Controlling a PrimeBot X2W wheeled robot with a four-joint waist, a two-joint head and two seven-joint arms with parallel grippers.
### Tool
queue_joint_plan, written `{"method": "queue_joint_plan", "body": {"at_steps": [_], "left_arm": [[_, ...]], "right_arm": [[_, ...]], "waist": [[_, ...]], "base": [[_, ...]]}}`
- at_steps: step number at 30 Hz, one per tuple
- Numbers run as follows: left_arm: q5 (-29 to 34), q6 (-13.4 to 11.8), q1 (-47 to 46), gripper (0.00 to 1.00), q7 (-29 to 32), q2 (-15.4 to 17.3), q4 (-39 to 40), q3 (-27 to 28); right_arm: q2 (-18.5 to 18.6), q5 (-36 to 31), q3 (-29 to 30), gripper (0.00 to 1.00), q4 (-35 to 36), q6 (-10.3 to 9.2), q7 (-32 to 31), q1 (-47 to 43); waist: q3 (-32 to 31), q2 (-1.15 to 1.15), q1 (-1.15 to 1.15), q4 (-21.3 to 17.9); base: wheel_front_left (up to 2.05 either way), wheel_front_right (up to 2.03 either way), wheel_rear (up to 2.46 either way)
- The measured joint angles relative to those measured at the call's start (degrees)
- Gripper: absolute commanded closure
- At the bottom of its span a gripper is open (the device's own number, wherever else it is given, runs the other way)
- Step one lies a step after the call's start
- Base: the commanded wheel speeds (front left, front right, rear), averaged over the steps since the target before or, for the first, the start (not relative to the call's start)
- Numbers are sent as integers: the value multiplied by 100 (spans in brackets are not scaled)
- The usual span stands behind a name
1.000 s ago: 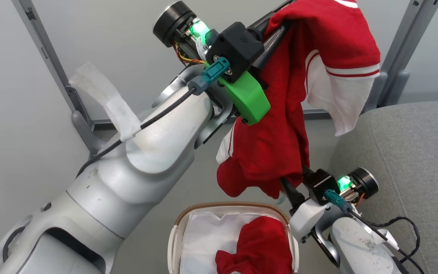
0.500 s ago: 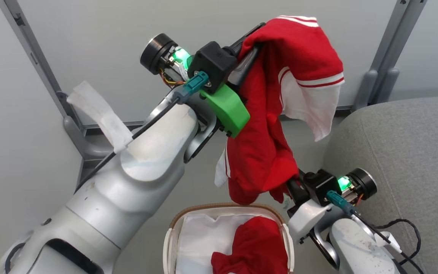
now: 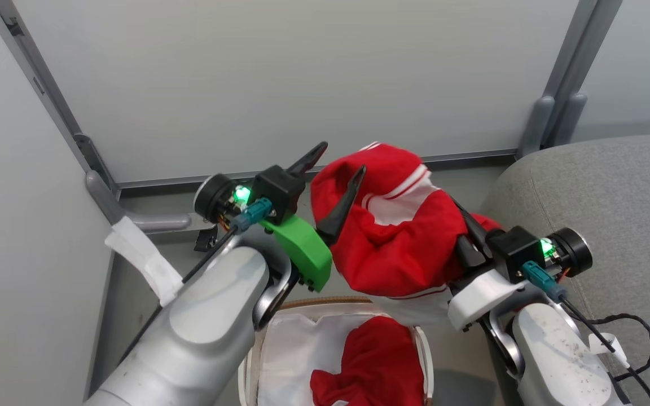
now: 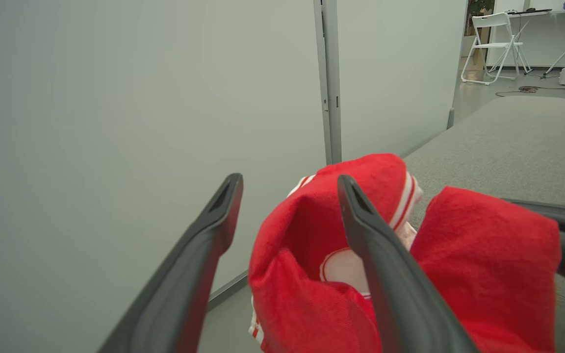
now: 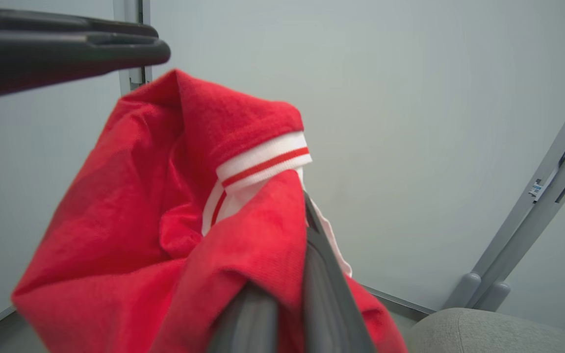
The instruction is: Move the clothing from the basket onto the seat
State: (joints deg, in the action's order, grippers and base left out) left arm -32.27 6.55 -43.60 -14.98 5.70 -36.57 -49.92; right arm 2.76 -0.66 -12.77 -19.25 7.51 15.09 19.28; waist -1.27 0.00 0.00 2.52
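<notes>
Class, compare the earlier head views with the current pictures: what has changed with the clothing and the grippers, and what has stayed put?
The left gripper came down, opened and let go of the striped red garment. The right gripper closed on it and now holds it bunched above the basket, beside the seat. The plain red garment stayed in the basket.

Head looks down, wrists close-up — all share red garment [image 3: 398, 248]
</notes>
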Motion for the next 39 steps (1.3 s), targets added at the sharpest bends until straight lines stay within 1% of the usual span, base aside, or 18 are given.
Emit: {"method": "queue_joint_plan", "body": {"at_steps": [6,11,19,27,33,39], "left_arm": [[-123,44,709,0,-5,55,10,127],[-122,49,1201,0,-8,57,179,478],[197,52,1863,0,-14,0,491,1034],[524,58,2214,0,-14,-99,657,1351],[722,76,2412,0,-15,-156,787,1546],[801,83,2545,0,-14,-232,888,1716]], "right_arm": [[-1,-51,258,100,218,0,0,-1],[0,-125,453,100,332,0,-1,-8],[0,-194,697,100,417,0,-1,-101],[-2,-248,812,100,443,0,-1,-88],[-1,-372,918,100,547,1,-1,18],[0,-524,1069,100,687,1,0,27]], "waist": [[53,0,0,-20],[97,0,0,-39],[132,0,0,-93],[151,0,0,-189],[176,0,0,-446],[218,0,0,-909]], "base": [[0,0,0],[0,0,0],[0,0,0],[0,0,0],[0,0,0],[0,0,0]]}}
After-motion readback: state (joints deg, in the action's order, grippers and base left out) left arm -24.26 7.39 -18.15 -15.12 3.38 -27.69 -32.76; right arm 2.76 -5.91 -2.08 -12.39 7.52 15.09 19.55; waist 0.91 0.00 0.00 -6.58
